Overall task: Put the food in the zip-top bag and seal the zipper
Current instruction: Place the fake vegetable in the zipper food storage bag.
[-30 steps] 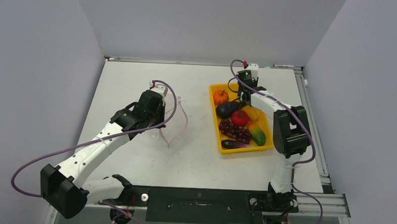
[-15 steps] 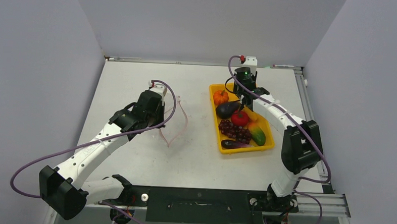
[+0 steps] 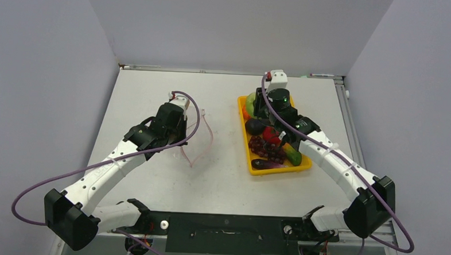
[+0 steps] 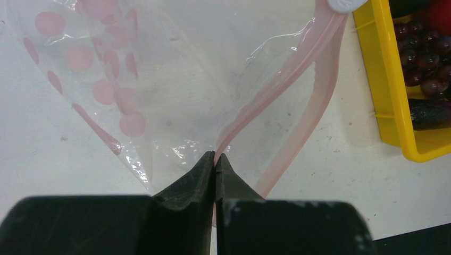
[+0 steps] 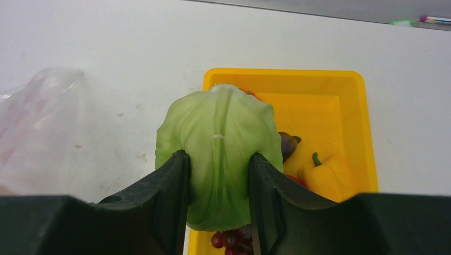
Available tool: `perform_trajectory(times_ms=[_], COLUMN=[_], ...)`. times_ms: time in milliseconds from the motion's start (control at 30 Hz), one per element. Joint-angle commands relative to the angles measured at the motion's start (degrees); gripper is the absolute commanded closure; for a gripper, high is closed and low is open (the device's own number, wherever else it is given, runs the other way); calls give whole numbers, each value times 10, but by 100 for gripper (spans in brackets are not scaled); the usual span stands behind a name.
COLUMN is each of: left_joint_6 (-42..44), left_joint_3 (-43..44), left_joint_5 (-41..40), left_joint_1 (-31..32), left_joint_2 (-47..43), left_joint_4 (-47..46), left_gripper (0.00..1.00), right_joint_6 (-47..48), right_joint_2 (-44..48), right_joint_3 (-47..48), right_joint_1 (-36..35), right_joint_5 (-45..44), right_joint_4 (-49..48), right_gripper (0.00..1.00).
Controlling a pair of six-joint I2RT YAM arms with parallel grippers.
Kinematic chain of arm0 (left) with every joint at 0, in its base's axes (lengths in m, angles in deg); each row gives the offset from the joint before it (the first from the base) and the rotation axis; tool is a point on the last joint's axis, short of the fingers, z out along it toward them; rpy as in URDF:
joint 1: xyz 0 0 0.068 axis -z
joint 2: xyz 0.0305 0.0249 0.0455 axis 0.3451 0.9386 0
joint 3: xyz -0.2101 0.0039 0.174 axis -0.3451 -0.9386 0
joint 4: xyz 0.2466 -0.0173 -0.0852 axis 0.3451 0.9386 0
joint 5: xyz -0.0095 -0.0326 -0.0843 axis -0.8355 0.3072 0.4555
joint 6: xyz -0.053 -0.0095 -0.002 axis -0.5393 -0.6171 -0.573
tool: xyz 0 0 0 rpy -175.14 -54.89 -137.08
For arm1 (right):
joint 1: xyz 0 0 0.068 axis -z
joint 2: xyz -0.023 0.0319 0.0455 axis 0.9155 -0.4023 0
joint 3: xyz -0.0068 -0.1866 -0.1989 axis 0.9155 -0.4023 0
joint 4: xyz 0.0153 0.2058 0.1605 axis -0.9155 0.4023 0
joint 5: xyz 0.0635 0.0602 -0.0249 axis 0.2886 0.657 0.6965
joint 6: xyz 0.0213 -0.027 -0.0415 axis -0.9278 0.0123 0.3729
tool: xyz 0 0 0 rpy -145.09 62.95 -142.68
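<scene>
The clear zip-top bag (image 3: pixel 199 132), printed with pink dots (image 4: pixel 109 90), lies left of the yellow tray (image 3: pixel 302 163). My left gripper (image 3: pixel 181 145) is shut on the pinkish zipper strip (image 4: pixel 276 87) partway along its left side (image 4: pixel 215 157), and the mouth gapes open. My right gripper (image 5: pixel 218 175) is shut on a green leafy cabbage piece (image 5: pixel 218 133), held above the tray's far left corner (image 3: pixel 250 103). Still in the tray are the grape cluster (image 3: pixel 261 146), a dark eggplant (image 3: pixel 254 127), a yellow pepper (image 5: pixel 325 172) and a green-orange piece (image 3: pixel 292 155). The pumpkin is mostly hidden behind the cabbage.
The tray's rim shows in the right wrist view (image 5: pixel 282 72) and in the left wrist view (image 4: pixel 372 69). Grey walls close in the table on the left, back and right. A metal rail (image 3: pixel 355 133) runs along the right edge.
My right gripper has lifted the green cabbage piece out of the tray's far end and moved left and up, with the arm's elbow swinging out to the near right. The left arm has not moved.
</scene>
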Motion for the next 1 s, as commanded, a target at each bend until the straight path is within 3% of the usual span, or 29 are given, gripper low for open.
perform_trajectory(times_ms=[0, 433, 967], left_joint_6=[5, 6, 9], left_joint_3=[3, 4, 3], left_joint_5=[2, 6, 23], left_joint_1=[-4, -4, -4], left_joint_2=[-11, -13, -18], left_joint_4=[-26, -25, -29], left_gripper=[100, 100, 100], right_joint_6=[-3, -32, -77], right_joint_2=[62, 129, 44], right_joint_3=[-20, -72, -81], right_joint_1=[-32, -124, -200], right_joint_5=[82, 244, 271], right_joint_4=[-9, -29, -123], right_gripper=[84, 83, 82])
